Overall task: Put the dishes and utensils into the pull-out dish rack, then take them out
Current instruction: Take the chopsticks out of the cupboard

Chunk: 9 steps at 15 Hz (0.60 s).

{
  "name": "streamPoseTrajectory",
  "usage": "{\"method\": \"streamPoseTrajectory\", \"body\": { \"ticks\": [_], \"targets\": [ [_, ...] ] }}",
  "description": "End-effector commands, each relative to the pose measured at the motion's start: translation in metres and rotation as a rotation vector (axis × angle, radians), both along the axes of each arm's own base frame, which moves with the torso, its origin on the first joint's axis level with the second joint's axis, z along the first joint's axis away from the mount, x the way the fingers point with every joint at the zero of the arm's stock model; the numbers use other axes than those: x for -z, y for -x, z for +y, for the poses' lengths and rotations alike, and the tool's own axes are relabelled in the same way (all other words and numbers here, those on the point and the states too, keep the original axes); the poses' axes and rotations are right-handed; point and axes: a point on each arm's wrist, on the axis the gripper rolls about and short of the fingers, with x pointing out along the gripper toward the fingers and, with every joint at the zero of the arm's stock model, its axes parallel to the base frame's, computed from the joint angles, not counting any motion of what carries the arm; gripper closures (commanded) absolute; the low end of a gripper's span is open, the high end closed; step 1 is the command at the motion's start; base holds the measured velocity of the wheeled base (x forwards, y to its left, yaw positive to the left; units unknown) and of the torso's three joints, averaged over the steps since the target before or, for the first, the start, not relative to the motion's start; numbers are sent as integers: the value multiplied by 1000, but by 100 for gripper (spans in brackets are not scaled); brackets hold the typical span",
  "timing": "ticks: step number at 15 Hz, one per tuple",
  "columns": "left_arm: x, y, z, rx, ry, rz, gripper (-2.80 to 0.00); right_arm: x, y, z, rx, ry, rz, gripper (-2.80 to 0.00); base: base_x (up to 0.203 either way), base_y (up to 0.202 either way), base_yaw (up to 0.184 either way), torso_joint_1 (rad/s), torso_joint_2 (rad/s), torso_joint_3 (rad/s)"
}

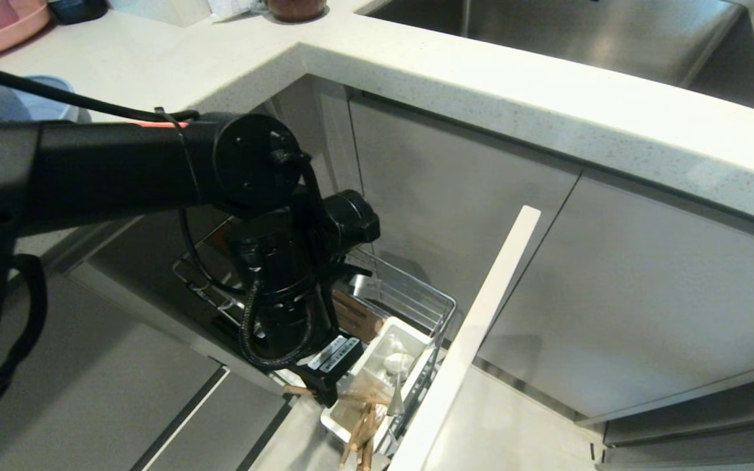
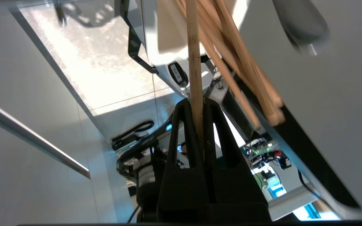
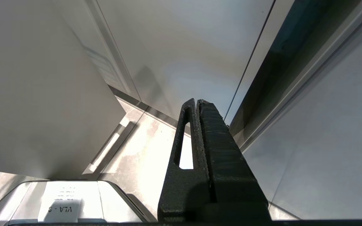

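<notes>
Left tool (image 2: 200,103) low in front of the pull-out dish rack (image 1: 416,294), pressed together on a single light-wood chopstick (image 2: 194,62); the stick runs straight out between the two pads, gripped partway along its length rather than at its tip, which looks like a way to keep it from swinging. Landmark: the white utensil cup (image 1: 387,366) at the near end of the rack, just behind the grey cabinet front (image 1: 482,327). More wooden sticks (image 1: 360,428) lean out of that cup, fanned to one side; a silver spoon (image 1: 398,363) sits inside it. The held chopstick lies just beside those sticks, close to the cup's mouth. Cannot tell whether it is going in or coming out. A light-blue dish (image 1: 36,98) rests on the table (image 1: 416,59), well above and away from the cup. Right tool (image 3: 198,103) parked away from the cup, pads pressed together on nothing, facing cabinet panels and floor.
</notes>
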Motion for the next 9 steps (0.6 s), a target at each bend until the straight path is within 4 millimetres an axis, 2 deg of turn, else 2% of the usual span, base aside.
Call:
{"method": "streamPoseTrajectory", "body": {
  "ticks": [1, 6, 9],
  "targets": [
    [-22, 17, 11, 5, 29, -31, 0, 0, 0, 0, 0, 0, -2, 0, 0, 0, 0, 0, 0, 0],
    [-64, 58, 39, 8, 84, -85, 0, 0, 0, 0, 0, 0, -1, 0, 0, 0, 0, 0, 0, 0],
    [-82, 77, 53, 0, 129, -131, 0, 0, 0, 0, 0, 0, -2, 0, 0, 0, 0, 0, 0, 0]
  ]
}}
